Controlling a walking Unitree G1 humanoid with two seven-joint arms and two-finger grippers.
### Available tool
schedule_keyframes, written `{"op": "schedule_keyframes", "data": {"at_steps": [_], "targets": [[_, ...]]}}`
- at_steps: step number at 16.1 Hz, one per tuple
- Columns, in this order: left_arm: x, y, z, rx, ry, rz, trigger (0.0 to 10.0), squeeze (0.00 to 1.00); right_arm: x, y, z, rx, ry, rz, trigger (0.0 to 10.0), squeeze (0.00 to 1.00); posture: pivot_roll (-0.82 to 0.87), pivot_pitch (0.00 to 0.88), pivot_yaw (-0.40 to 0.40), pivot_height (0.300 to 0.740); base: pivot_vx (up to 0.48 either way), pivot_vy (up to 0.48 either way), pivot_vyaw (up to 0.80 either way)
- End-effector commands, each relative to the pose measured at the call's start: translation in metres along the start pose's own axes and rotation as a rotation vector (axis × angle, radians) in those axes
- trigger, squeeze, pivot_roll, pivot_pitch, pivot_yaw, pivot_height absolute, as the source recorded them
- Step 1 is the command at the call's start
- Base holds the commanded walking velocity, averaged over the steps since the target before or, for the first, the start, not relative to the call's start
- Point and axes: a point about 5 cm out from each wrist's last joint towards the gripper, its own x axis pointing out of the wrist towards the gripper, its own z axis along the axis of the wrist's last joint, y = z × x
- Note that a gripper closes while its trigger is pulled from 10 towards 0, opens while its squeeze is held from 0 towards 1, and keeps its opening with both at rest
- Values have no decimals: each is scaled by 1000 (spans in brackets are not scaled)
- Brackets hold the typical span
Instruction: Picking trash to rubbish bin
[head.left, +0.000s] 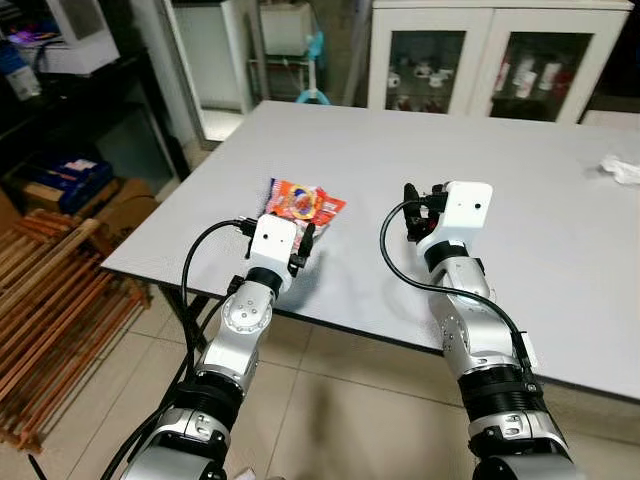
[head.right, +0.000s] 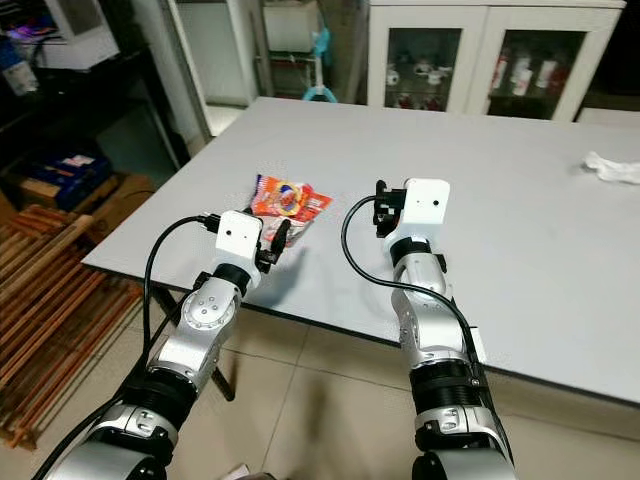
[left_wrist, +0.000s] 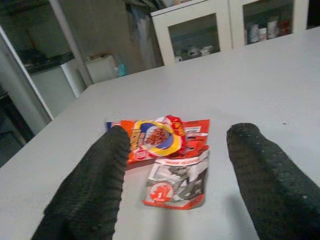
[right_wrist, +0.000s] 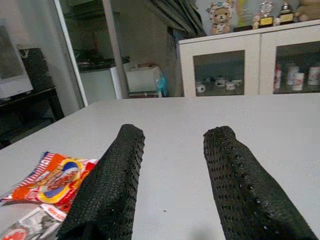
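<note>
A red and orange snack wrapper (head.left: 303, 203) lies flat on the grey table (head.left: 520, 180), near its front left corner. A second red and grey wrapper (left_wrist: 176, 184) lies against its near side. My left gripper (head.left: 296, 248) hovers just in front of the wrappers, open, its fingers (left_wrist: 97, 185) spread less wide than the packets together. My right gripper (head.left: 418, 208) is open over bare table to the right of the wrappers, nothing between its fingers (right_wrist: 112, 180). The orange wrapper (right_wrist: 52, 179) lies to its left.
A crumpled white tissue (head.left: 620, 167) lies at the table's far right. White glass-door cabinets (head.left: 490, 60) stand behind the table. Wooden slats (head.left: 50, 300) and a box (head.left: 60, 180) sit on the floor to the left. The table's front edge runs just under my arms.
</note>
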Motion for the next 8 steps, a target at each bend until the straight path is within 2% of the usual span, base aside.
{"op": "schedule_keyframes", "data": {"at_steps": [1, 5, 7, 8], "targets": [[1, 0, -1, 11, 15, -12, 10000, 1000, 3, 2, 6, 5, -17, 4, 10000, 0, 9, 0, 94, 740, 0, 0, 0], [1, -3, -3, 22, 36, -29, 10000, 1000, 3, 3, 6, 5, -15, 5, 10000, 0, 9, 0, 94, 740, 0, 0, 0], [3, -2, -9, 50, 72, -54, 10000, 482, 3, 3, 6, 5, -13, 4, 10000, 0, 8, 0, 94, 740, 0, 0, 0], [4, 1, -9, 47, 78, -58, 10000, 1000, 3, 3, 6, 5, -13, 4, 10000, 0, 4, 0, 95, 740, 0, 0, 0]]}}
